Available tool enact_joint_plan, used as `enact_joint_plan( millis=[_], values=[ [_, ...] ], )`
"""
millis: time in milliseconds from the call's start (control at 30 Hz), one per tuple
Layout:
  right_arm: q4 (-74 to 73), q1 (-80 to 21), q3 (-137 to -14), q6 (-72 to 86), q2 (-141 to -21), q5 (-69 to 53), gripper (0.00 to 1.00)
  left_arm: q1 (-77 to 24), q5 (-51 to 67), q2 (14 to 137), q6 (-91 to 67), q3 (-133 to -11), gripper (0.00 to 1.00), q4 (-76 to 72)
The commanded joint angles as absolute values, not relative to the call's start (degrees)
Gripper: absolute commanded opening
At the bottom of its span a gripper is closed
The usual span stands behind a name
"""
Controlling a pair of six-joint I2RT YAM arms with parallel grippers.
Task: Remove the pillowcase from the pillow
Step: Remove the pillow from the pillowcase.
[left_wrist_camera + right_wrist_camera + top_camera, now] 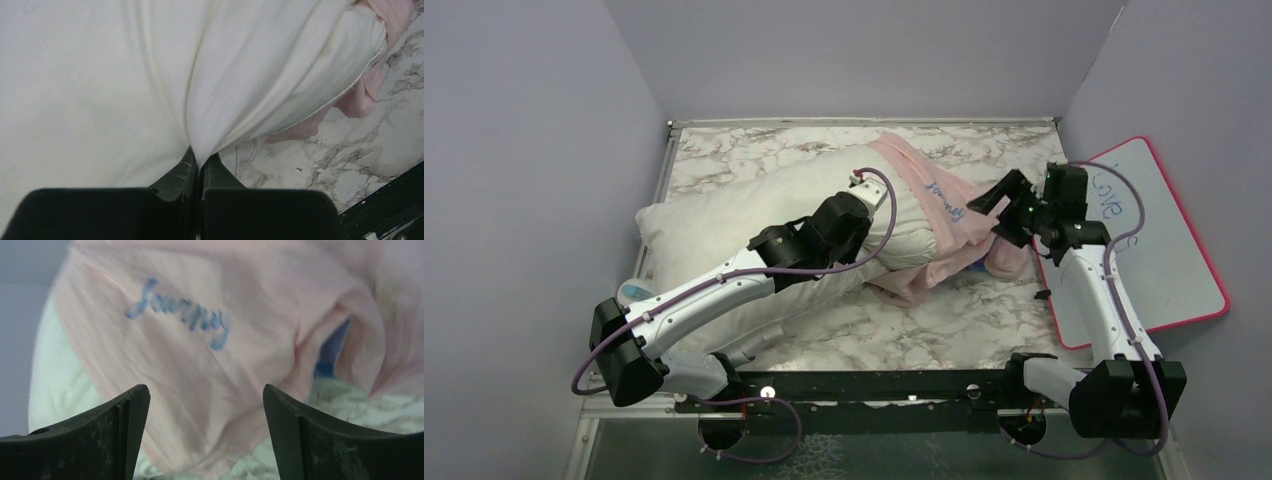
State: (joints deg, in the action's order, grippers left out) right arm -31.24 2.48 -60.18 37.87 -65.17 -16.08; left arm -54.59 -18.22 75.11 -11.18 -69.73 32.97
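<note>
Left arm (714, 285): white links, black joints, black base.
Right arm (1099, 300): same colours.
Cables (892, 210): purple, looped along each arm.
Gripper fingers (107, 440): black, wedge-shaped, scuffed.

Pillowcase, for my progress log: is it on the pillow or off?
Partly on. The pink pillowcase is bunched over only one end of the pillow; the rest lies bare, pinched by the shut left gripper.

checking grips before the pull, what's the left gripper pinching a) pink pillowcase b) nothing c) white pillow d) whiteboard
c, the left gripper is shut on a fold of the white pillow, with the pink pillowcase off to the side, untouched by it
</note>
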Motion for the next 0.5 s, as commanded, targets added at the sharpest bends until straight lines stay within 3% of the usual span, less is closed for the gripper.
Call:
enact_joint_plan(
  millis=[0, 167, 300, 333, 467],
  values=[
    [-33.2, 2.4, -47.2, 50.9, -62.5, -22.4, 0.88, -54.1, -20.2, 73.6, -11.3, -70.9, 0.00, 33.2],
    [-20.4, 2.4, -34.8, 62.6, -60.7, -27.9, 0.91, -54.1, -19.5, 73.2, -11.0, -70.9, 0.00, 33.2],
    [-11.4, 2.4, -34.8, 64.7, -66.1, -33.1, 0.90, -54.1, -19.0, 73.0, -11.6, -70.9, 0.00, 33.2],
    [-11.5, 2.5, -36.5, 64.2, -67.8, -33.2, 0.87, -54.1, -19.0, 72.9, -11.8, -70.9, 0.00, 33.2],
    [-12.5, 2.4, -41.5, 62.5, -72.9, -31.8, 0.60, -54.1, -19.0, 71.7, -12.7, -70.4, 0.00, 33.2]
  ],
)
